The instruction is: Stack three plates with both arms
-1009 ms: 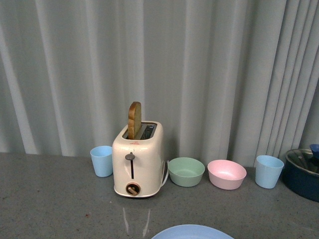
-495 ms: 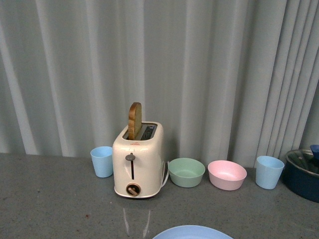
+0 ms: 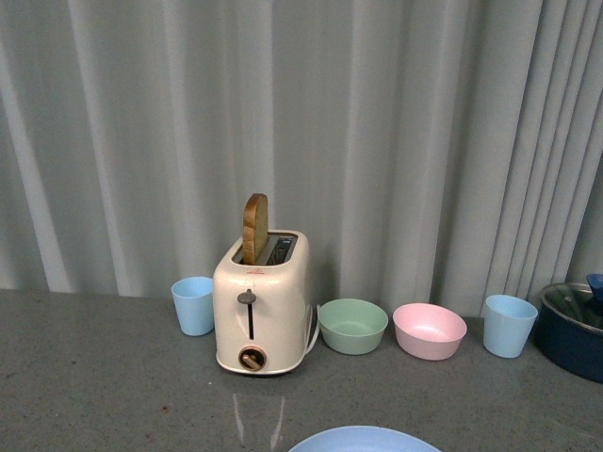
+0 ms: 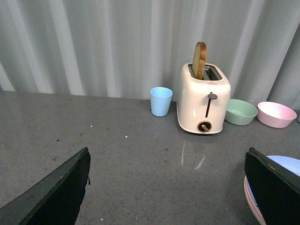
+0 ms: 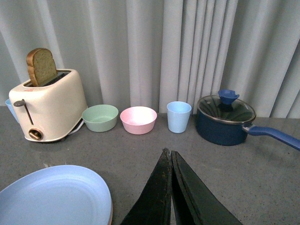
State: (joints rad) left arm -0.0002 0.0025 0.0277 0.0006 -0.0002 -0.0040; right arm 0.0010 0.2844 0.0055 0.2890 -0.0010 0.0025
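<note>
A light blue plate (image 3: 363,439) lies at the near edge of the table, cut off by the frame in the front view. In the right wrist view this blue plate (image 5: 51,197) rests on a pink plate, of which only a thin rim (image 5: 110,213) shows. My right gripper (image 5: 168,152) hangs just beside the stack, shut with nothing between its fingers. The left gripper (image 4: 167,152) stands wide open over bare table. The blue plate (image 4: 287,164) and the pink rim (image 4: 250,199) peek out behind its far finger (image 4: 274,187). Neither arm appears in the front view.
At the back stand a cream toaster (image 3: 261,306) with a bread slice (image 3: 254,228), a blue cup (image 3: 193,304), a green bowl (image 3: 352,325), a pink bowl (image 3: 429,330), another blue cup (image 3: 510,324) and a dark blue lidded pot (image 5: 225,119). A curtain closes the rear.
</note>
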